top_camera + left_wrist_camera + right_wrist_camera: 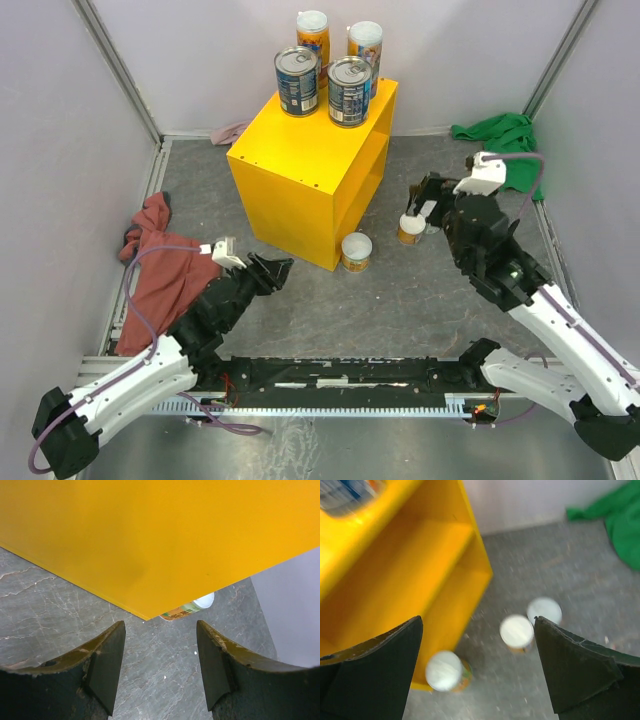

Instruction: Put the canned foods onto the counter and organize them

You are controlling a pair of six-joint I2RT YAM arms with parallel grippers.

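Overhead view: the counter (300, 180) stands mid-floor; at the far end of its top are the left blue can (297, 82), right blue can (349, 91), left orange can (313, 38) and right orange can (365, 45); the near part of the top is bare yellow.
Floor cans: the corner short can (356, 252) is just beside the counter's near corner; the middle short can (411, 229) is just beside the right gripper (425, 205).
Right wrist only: a far short can (544, 610), close beside the middle one and largely hidden overhead; also the open shelved side.
Left wrist only: the counter's plain side fills the upper frame; the corner short can peeks past its edge.
Left gripper (160, 665): jaws apart, only floor between, near the counter's near corner.
Right gripper jaws: wide apart, holding nothing, above the short cans.
Room: open grey floor between the arms; red cloth (160, 265) left, green cloth (500, 135) right.
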